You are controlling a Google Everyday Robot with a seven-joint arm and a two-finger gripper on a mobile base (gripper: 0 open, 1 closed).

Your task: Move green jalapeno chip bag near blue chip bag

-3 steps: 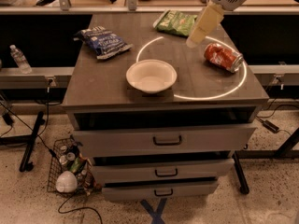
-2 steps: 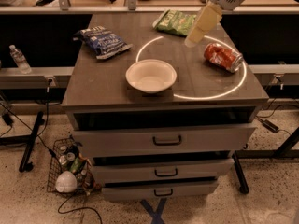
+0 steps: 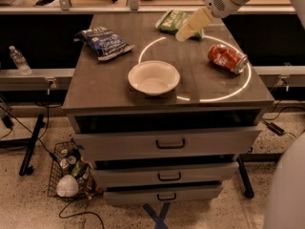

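The green jalapeno chip bag [image 3: 170, 21] lies flat at the back of the table top, right of centre. The blue chip bag [image 3: 104, 41] lies at the back left, well apart from the green bag. My gripper [image 3: 182, 35] comes down from the upper right and hangs well above the table, in front of the near right edge of the green bag, covering part of it. It holds nothing that I can see.
A white bowl [image 3: 153, 78] sits in the middle of the dark table top [image 3: 95, 87]. An orange-red soda can [image 3: 227, 58] lies on its side at the right. Drawers are below the top. A wire basket [image 3: 66, 175] of clutter stands on the floor at the left.
My gripper has moved left and slightly back, closer to the green bag. The bags, bowl and can have not moved.
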